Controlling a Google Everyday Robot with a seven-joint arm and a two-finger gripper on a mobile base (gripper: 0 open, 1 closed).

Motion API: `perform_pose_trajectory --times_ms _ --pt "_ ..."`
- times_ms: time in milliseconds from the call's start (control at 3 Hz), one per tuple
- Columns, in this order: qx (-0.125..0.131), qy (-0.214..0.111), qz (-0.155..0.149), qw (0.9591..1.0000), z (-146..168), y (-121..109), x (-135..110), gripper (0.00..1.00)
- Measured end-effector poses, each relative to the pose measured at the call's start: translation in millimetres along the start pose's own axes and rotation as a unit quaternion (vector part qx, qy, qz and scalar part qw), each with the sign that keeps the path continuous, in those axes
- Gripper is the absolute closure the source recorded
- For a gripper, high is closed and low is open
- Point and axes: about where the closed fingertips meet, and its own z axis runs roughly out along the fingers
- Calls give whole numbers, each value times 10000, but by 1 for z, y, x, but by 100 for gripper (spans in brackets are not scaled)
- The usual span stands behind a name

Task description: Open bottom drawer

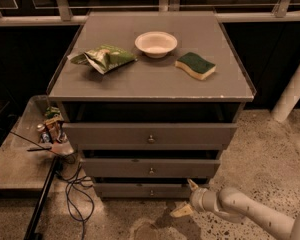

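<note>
The grey cabinet (pixel 150 79) has three drawers stacked at its front. The bottom drawer (pixel 125 190) is the lowest and slimmest, with a small round knob (pixel 151 192) at its middle; its front sits about level with the drawer above. My gripper (pixel 186 198) hovers low over the floor, just in front of the bottom drawer's right end. It is open, with one pale fingertip (pixel 192 184) pointing up toward the drawer's corner and the other down at the floor. It holds nothing and is well right of the knob.
On the cabinet top lie a green chip bag (pixel 104 57), a white bowl (pixel 156 43) and a green-and-yellow sponge (pixel 195 65). A low tray (pixel 15 159) with small items (pixel 52 131) and a cable (pixel 75 194) sit at the left. A white post (pixel 292 91) stands at the right.
</note>
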Motion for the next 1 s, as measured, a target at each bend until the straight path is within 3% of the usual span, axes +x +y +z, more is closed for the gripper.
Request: perform_pose_trajectory --times_ms 333,1000 --pt "149 161 -130 9997 18 -20 25 0" --pt "534 105 -187 9983 33 -57 54 0"
